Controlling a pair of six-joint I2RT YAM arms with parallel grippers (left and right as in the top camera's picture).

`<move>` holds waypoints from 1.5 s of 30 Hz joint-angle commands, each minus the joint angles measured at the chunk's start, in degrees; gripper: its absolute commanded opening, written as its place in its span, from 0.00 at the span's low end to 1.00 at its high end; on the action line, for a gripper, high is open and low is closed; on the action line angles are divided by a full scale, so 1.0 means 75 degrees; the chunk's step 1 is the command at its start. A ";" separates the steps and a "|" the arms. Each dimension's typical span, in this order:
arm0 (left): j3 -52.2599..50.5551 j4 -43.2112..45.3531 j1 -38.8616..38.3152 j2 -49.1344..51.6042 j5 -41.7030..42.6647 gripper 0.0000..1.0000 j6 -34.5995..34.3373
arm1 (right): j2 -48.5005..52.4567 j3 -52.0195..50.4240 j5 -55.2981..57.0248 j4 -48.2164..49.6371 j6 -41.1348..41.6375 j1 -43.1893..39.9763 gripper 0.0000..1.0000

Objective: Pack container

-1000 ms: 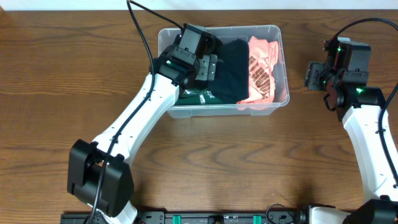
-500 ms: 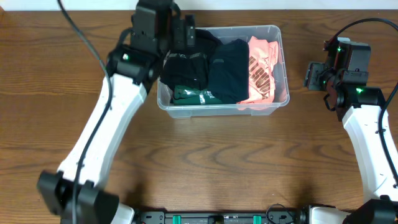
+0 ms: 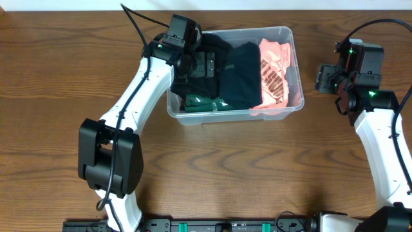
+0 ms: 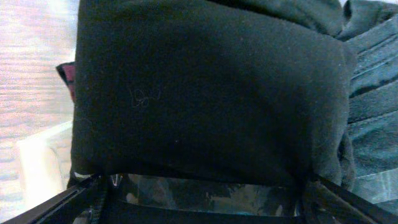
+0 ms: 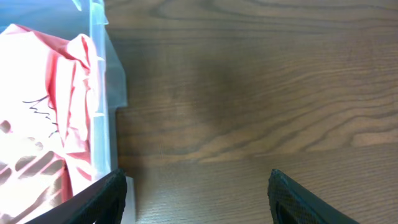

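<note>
Left pincer (image 3: pixel 205 64) spread wide, gripping nothing, over left end of container (image 3: pixel 235 116), on black garment (image 4: pixel 205 93); long axis runs left-right (right pincer (image 5: pixel 198 183) likewise spread, empty, just beside the right wall).

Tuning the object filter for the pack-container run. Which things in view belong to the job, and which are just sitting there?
Part of the job:
- container
- pink garment, black garment and green garment, all inside it
- left hand, open, down in the container's left end

Just there:
- right hand, open and holding nothing, to the container's right
- wooden table
</note>
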 commanded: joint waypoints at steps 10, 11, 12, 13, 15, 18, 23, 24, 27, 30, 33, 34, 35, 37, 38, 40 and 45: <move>-0.0017 0.0469 0.0367 -0.1154 0.0029 0.98 0.0280 | 0.0023 -0.0003 0.0050 -0.0012 -0.0297 -0.0061 0.72; -0.0017 0.0446 0.0460 -0.1317 -0.0131 0.98 0.0405 | 0.0023 -0.0003 0.0055 0.0000 -0.0420 -0.0061 0.72; -0.0017 0.0399 0.0621 -0.1539 -0.0376 0.98 0.0533 | 0.0023 -0.0003 0.0052 0.0050 -0.0501 -0.0061 0.72; -0.0017 0.0358 0.0769 -0.1719 -0.0580 0.98 0.0586 | 0.0023 -0.0003 0.0055 0.0143 -0.0530 -0.0061 0.72; -0.0017 0.0318 0.1198 -0.2087 -0.0982 0.98 0.0589 | 0.0023 -0.0003 0.0052 0.0446 -0.0574 -0.0055 0.72; -0.0017 0.0326 0.1926 -0.2355 -0.1154 0.98 0.0583 | 0.0023 0.0000 0.0050 0.1005 -0.0708 -0.0055 0.72; -0.0047 0.0289 0.3139 -0.2320 -0.1154 0.98 0.0580 | 0.0052 0.0000 -0.0020 0.1594 -0.1113 -0.0055 0.75; -0.0067 0.0289 0.3325 -0.2308 -0.1154 0.98 0.0580 | 0.0067 0.0000 -0.0041 0.1585 -0.1218 -0.0055 0.77; -0.0087 0.0128 0.3806 -0.2294 -0.1151 0.98 0.0577 | 0.0096 0.0000 -0.0256 0.1495 -0.1486 -0.0055 0.99; -0.0087 -0.0105 0.4147 -0.2299 -0.1148 0.98 0.0580 | 0.0050 0.0003 -0.0277 0.1597 -0.1480 -0.0055 0.99; -0.0087 -0.0455 0.4386 -0.2314 -0.0898 0.98 0.0592 | -0.0277 0.0003 -0.0481 0.0982 -0.1437 -0.0055 0.99; -0.0087 -0.0606 0.4436 -0.2343 -0.0775 0.98 0.0667 | -0.0423 0.0003 -0.0475 0.0799 -0.1177 -0.0055 0.99; -0.0093 -0.0720 0.4462 -0.2381 -0.0685 0.98 0.0828 | -0.0557 0.0000 -0.0472 0.0688 -0.0933 -0.0061 0.99; -0.0154 -0.0909 0.4462 -0.2538 -0.0662 0.98 0.1148 | -0.0860 -0.0006 -0.0469 0.0542 -0.0653 -0.0064 0.99; -0.0236 -0.0938 0.4462 -0.2667 -0.0662 0.98 0.1259 | -0.1040 -0.0020 -0.0469 0.0495 -0.0568 -0.0064 0.99; -0.0536 -0.0886 0.4462 -0.3042 -0.0664 0.98 0.1405 | -0.1428 -0.0128 -0.0472 0.0484 -0.0495 -0.0058 0.99; -0.1912 -0.0137 0.4465 -0.4473 -0.0664 0.98 0.1536 | -0.2634 -0.1026 -0.0466 0.0536 -0.0411 -0.0055 0.99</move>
